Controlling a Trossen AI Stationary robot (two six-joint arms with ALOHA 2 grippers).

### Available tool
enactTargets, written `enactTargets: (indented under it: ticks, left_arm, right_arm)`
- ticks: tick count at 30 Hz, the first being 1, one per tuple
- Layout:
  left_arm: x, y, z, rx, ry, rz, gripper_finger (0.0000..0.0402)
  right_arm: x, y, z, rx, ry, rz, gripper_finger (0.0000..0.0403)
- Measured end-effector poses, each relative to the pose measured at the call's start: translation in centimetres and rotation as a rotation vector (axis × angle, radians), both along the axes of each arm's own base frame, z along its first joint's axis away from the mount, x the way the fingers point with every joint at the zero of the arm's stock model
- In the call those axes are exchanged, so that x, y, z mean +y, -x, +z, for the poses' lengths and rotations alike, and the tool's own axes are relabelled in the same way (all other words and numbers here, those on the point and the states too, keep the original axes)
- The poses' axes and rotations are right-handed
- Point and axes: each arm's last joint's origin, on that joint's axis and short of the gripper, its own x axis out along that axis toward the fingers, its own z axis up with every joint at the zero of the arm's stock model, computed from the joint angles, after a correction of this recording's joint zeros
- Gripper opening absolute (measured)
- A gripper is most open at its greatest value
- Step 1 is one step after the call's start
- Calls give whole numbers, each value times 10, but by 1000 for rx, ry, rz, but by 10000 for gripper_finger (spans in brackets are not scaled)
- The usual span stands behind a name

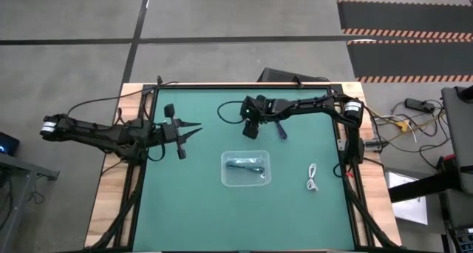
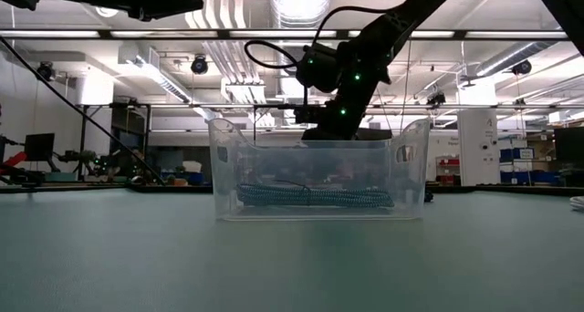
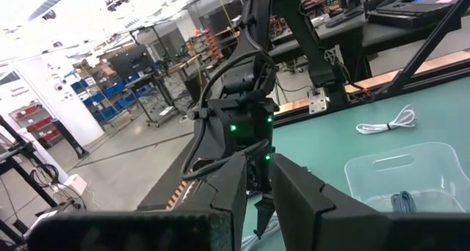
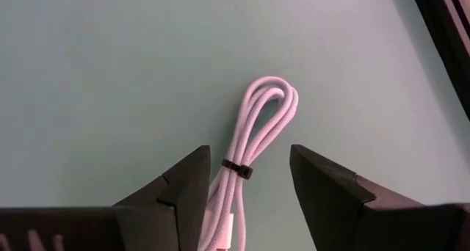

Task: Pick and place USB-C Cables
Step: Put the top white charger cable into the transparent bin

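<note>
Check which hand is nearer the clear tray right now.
Right. The right hand hangs just past the clear tray's far rim, over a bundled white cable. The left hand waits farther off, toward the table's left side.

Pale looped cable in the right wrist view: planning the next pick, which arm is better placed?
Right: its open hand straddles the pale looped cable, while the left hand waits well apart from it.
</note>
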Motion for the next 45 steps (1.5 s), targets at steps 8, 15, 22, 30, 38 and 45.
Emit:
enactTargets:
  ticks: [8,15,22,30,38,45]
  left_arm:
    - [0,0,0,-2,0,0,49]
    - [0,0,0,0,0,0,49]
    - [0,0,0,-1,0,0,49]
    - [0,0,0,-3,0,0,49]
    - [0,0,0,-1,0,0,49]
    - [0,0,0,-1,0,0,49]
  right_arm:
    - [1,3,-8,-13,-6,-16,180]
    - [3,8,-17,-16,-15,-33,180]
    - [3,9,-21,-26,-16,-40,180]
    - [5,14,-28,-26,-28,-60,179]
    - [6,16,-31,-24,-36,-68,143]
    - [6,17,-31,-20,-41,-63,78]
